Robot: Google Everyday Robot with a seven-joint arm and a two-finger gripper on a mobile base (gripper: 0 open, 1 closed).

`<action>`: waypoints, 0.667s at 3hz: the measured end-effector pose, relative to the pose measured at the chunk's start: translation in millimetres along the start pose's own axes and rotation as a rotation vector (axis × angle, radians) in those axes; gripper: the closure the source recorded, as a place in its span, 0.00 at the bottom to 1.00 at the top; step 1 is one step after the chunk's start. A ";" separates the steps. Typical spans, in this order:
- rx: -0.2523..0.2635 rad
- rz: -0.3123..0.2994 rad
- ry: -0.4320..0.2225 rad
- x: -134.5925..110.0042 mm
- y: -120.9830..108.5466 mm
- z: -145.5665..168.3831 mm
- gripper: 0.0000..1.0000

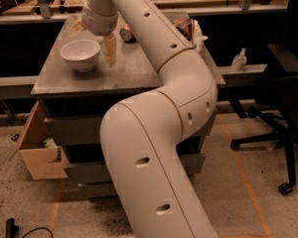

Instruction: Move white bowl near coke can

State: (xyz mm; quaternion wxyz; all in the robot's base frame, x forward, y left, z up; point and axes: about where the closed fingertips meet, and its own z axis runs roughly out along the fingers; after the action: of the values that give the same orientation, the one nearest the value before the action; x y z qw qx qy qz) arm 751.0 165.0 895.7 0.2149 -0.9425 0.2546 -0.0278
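Reaching up from six o'clock, my arm (154, 148) bends at the elbow and stretches toward eleven o'clock over the table (134, 73), wrist pointing down. The gripper (93, 37) hangs over the white bowl (80, 53), fingers (111, 49) spread wide and grasping nothing, one just beside the rim at three o'clock. The coke can (125, 32) lies near the bowl, at its two o'clock.

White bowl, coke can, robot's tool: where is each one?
white bowl (79, 53): camera view, on its inside surface.
coke can (125, 33): camera view, on its silver end.
tool (93, 42): camera view, midway between its fingertips, just over the bowl's right side.
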 end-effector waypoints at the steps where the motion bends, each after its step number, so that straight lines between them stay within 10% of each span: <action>1: -0.019 0.010 -0.026 0.2 3.5 14.9 0.41; 2: -0.016 0.026 -0.057 -1.6 4.2 22.5 0.64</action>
State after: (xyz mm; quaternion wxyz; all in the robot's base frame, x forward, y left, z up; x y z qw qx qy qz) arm 751.3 171.3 873.7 0.2149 -0.9412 0.2608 0.0039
